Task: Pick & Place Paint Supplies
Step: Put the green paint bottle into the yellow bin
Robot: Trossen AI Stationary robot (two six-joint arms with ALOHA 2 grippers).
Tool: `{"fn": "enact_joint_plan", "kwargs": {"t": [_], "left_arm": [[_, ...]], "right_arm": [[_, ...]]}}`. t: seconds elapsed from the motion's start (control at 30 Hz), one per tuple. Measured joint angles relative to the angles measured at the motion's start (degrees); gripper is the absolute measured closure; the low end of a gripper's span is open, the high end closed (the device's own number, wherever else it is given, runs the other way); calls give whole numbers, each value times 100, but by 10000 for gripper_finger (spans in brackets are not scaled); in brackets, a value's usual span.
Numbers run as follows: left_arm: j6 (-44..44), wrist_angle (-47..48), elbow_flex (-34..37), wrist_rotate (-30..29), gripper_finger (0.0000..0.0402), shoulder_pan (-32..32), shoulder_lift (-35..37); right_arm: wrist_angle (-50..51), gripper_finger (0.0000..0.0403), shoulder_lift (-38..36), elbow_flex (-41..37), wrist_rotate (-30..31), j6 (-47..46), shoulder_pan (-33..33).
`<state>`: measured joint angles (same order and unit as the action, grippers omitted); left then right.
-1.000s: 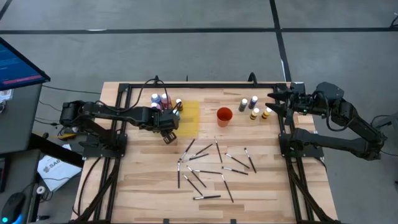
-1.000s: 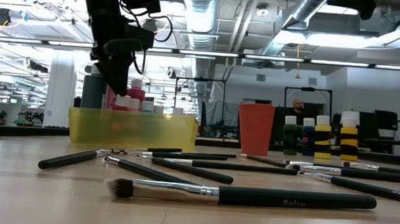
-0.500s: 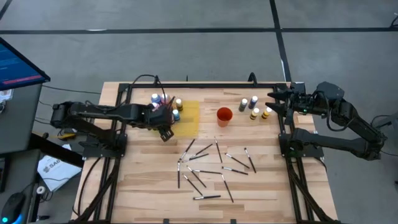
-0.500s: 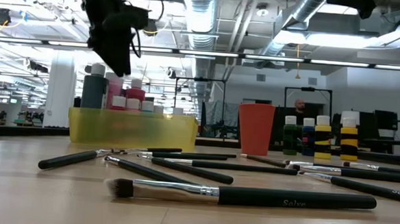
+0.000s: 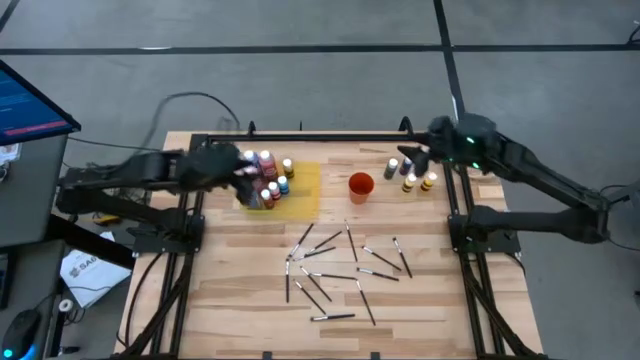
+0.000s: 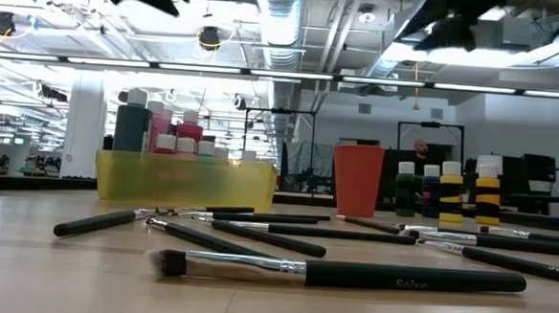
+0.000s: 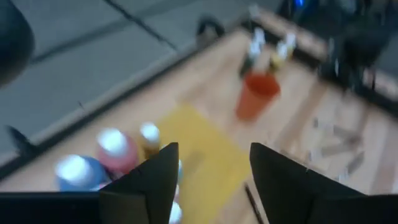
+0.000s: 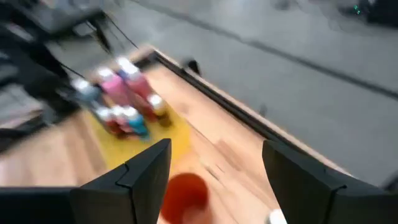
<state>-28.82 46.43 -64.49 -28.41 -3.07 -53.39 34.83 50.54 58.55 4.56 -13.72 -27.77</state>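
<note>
High view: left gripper (image 5: 243, 172) has pulled back toward its own side since a sec ago and now sits at the edge of the yellow tray (image 5: 305, 190), jaws apart w/ nothing in them; a cluster of paint bottles (image 5: 268, 178) stands at the tray's left end, so prob. one more bottle just dropped off. Right gripper (image 5: 418, 160) has swung in from the table edge to just over the four bottles left (image 5: 410, 172) beside the orange cup (image 5: 360, 187), jaws wide, empty; looks like the next pick is starting. Brushes (image 5: 330, 265) lie scattered mid-table, untouched. Low view: both grippers up near the top, clear of the table; nearest brush (image 6: 341, 272) reads "Solve" or similar on the handle, not certain. Bottle labels too small to read. Left wrist view: fingers (image 7: 152, 186) spread, tray and cup beyond. Right wrist view: fingers (image 8: 143, 177) wide apart, cup (image 8: 184, 196) between them.
</note>
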Motion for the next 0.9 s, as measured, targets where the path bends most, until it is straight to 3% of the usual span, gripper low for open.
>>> {"fn": "enact_joint_plan", "kwargs": {"t": [0.2, 0.37, 0.67, 0.9], "left_arm": [[-9, 23, -4, -911, 299, 0, 1073], [9, 172, 187, -1107, 391, 0, 1684], [-673, -92, 1606, -1103, 401, 0, 2731], [-1052, -716, 2873, -1084, 401, 4, 3486]], "right_arm": [[1206, 155, 1548, 821, -3, -219, -705], [1983, 155, 2602, 1359, -26, -135, -1054], [2613, 155, 3719, 1531, -197, 18, -1073], [2621, 155, 4127, 1530, -197, 152, -1136]]}}
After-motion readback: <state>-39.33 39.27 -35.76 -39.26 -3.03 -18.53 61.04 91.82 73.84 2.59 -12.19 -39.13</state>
